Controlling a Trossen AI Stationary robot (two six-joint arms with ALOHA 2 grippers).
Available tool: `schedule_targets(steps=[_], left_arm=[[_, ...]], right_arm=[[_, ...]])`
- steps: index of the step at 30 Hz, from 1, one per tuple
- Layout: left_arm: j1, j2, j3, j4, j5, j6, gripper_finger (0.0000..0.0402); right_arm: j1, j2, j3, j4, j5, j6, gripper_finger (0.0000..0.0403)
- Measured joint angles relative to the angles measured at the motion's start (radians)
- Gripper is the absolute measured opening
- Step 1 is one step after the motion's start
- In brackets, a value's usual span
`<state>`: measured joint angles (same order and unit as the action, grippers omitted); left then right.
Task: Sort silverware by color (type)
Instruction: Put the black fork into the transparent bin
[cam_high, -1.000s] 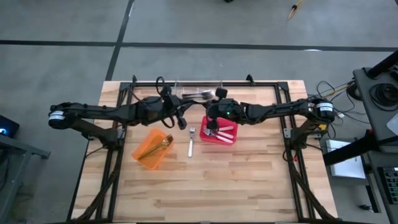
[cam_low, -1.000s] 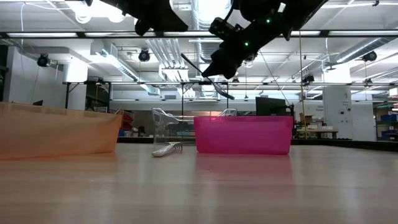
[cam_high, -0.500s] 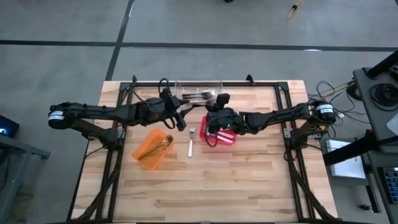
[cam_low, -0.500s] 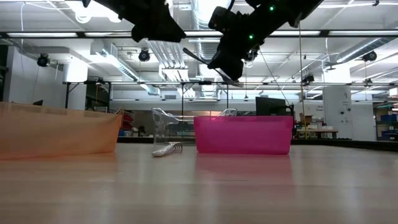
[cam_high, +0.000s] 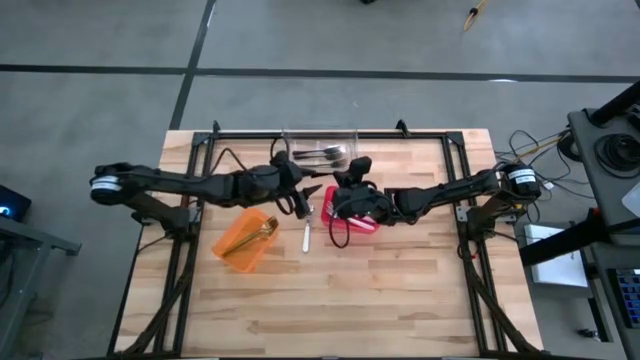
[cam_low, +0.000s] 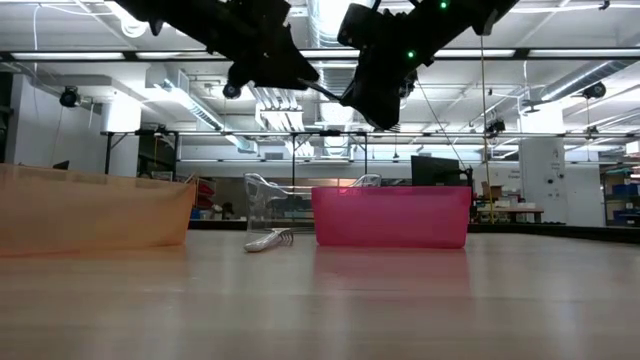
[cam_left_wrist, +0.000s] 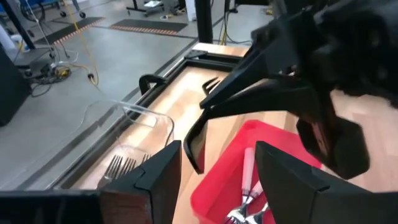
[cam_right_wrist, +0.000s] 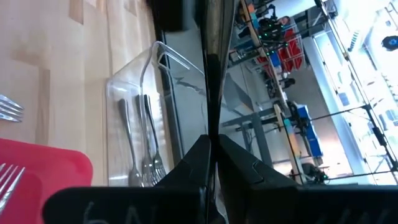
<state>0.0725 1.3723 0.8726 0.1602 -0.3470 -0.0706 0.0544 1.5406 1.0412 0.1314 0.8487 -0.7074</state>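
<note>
My right gripper (cam_high: 338, 197) is shut on a black fork (cam_left_wrist: 198, 134) high over the far-left corner of the red bin (cam_high: 362, 222). My left gripper (cam_left_wrist: 217, 174) is open and faces it from the table's left. Its fingers stand on either side of the fork's free handle end (cam_left_wrist: 193, 158) without touching it. A pale fork (cam_high: 307, 232) lies flat on the table between the orange bin (cam_high: 243, 240) and the red bin. A gold fork (cam_high: 264, 230) lies in the orange bin, silver forks (cam_high: 322, 153) in the clear bin (cam_high: 320, 140), and pale utensils (cam_left_wrist: 245, 199) in the red bin. My right gripper pinches the black fork between its two fingertips (cam_right_wrist: 211, 146), near the neck below the tines (cam_left_wrist: 206, 111). The fingers come roughly level from the table's right. The tines (cam_left_wrist: 212, 82) stick out above, and the handle curves down toward my left gripper. The fork is lifted clear, above the bins.
The three bins stand close together at the middle of the far half of the table. Dark frame rails (cam_high: 190, 215) run along the left, right and far edges. The near half of the wooden table (cam_high: 330, 300) is bare.
My left gripper has moved toward the table's right and down, up to the fork, and has opened. My right gripper has swung a little toward the near-right and rolled its wrist, so the black fork, first slanting down over the red bin, now points at my left gripper.
</note>
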Motion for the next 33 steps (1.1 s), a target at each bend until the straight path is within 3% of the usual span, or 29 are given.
schedule_targets(steps=[13, 19, 28, 33], left_arm=[[0.001, 0.044, -0.001, 0.085, -0.002, 0.003, 0.0175], [0.001, 0.044, -0.001, 0.086, -0.003, -0.003, 0.0125], [0.001, 0.044, -0.002, 0.087, -0.011, -0.021, 0.0011], [0.0, 0.044, -0.002, 0.09, -0.011, -0.045, 0.0002]], right_arm=[[0.0, 0.0, 0.0, 0.0, 0.0, 0.0, 0.0011], [0.0, 0.0, 0.0, 0.0, 0.0, 0.0, 0.0011], [0.001, 0.0, 0.0, -0.001, -0.011, 0.0, 0.0011], [0.0, 0.0, 0.0, 0.0, -0.013, 0.008, 0.0011]])
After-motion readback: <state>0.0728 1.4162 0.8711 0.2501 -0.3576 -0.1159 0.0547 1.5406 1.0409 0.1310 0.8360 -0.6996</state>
